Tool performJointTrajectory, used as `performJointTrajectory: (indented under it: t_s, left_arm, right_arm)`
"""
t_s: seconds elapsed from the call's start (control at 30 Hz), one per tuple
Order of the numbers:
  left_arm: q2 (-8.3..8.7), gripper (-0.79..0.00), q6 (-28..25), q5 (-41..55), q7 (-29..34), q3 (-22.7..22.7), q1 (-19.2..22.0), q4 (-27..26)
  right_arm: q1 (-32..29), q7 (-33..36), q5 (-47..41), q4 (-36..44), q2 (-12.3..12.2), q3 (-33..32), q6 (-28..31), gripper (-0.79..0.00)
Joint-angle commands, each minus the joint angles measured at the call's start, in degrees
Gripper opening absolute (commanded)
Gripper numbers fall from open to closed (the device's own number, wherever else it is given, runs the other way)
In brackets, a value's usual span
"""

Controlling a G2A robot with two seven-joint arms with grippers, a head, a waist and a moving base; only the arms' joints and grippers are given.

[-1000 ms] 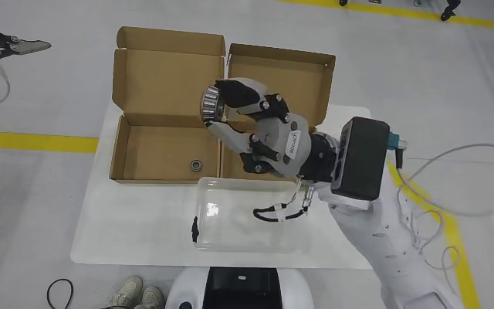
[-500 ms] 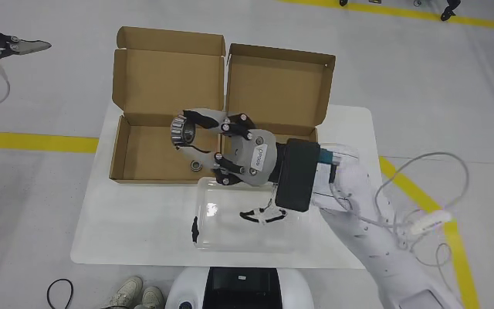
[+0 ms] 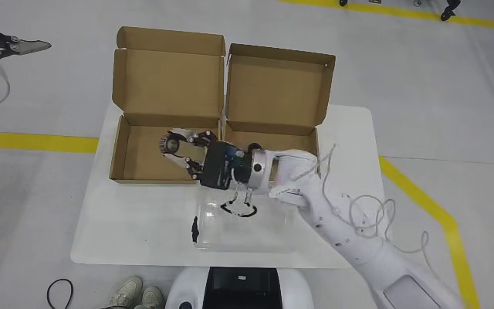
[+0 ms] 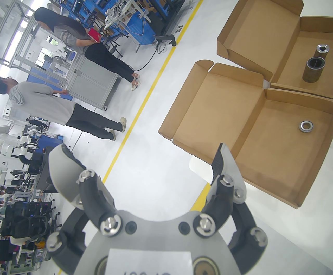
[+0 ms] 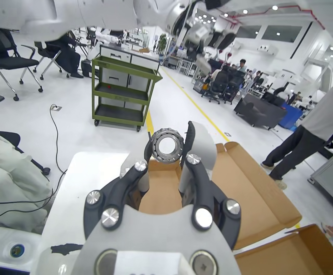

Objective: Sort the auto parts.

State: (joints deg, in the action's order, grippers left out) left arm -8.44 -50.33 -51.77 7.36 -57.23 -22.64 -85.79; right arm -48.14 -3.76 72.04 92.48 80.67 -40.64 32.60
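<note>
Your right gripper (image 5: 167, 144) clenched the bearing (image 5: 166, 157) over the box (image 3: 147, 158) at 10 o'clock; you needed to lower it before releasing.

Round ceiling lamps (image 5: 274, 7) in the right wrist view light the hall brightly and evenly from above, and the pale floor (image 4: 145, 161) carries a soft sheen in the left wrist view. Shadows are faint, with the open cardboard box (image 4: 273, 156) only a little darker along its inner walls. Both wrist views bow straight lines near their edges, such as the yellow floor line (image 4: 145, 97).
</note>
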Motion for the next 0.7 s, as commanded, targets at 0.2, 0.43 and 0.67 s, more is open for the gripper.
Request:
performJointTrajectory:
  t_s: [0.2,0.43,0.67]
  left_arm:
    - [0.00,0.000,0.0,0.0,0.0,0.0,0.0,0.0]
    - [0.00,0.000,0.0,0.0,0.0,0.0,0.0,0.0]
    - [0.00,0.000,0.0,0.0,0.0,0.0,0.0,0.0]
  right_arm:
    - [6.7,6.0,-3.6,-12.9,4.2,6.4,-5.4,-0.785]
    - [11.7,11.3,-2.8,-22.2,8.1,11.5,-8.7,-0.785]
    - [13.1,13.8,-3.5,-30.0,10.6,12.9,-11.0,-0.785]
